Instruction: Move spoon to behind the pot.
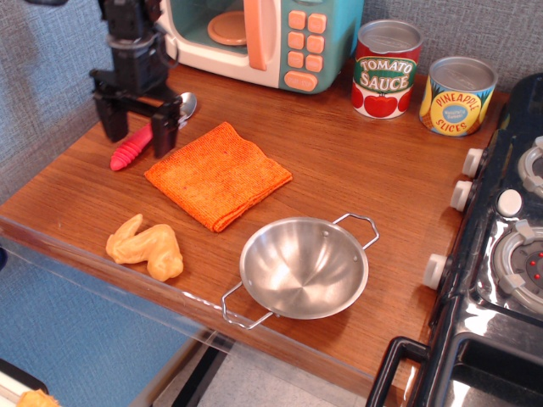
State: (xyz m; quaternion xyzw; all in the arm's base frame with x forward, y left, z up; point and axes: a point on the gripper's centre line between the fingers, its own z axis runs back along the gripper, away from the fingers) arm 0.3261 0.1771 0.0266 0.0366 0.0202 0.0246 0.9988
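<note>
Currently the gripper (pixel 137 129) is at the far-left part of the tabletop, its two black fingers (pixel 165 136) spread apart and pointing down, one on each side of the spoon (pixel 146 138). Spoon lies flat on the wood near the left edge; the pinkish-red ribbed handle points toward the front-left, and the silver bowl pokes out behind the right-hand finger, toward the toy microwave (pixel 263 38) at the back edge. Whether the fingers touch the spoon or the table cannot be told. Orange cloth (pixel 217 174) lies just to the right of the spoon. Pot (pixel 304 267) sits upright at the front edge, well apart from the spoon, nothing inside. Toy chicken wing (pixel 146 246) rests near the front-left corner.
</note>
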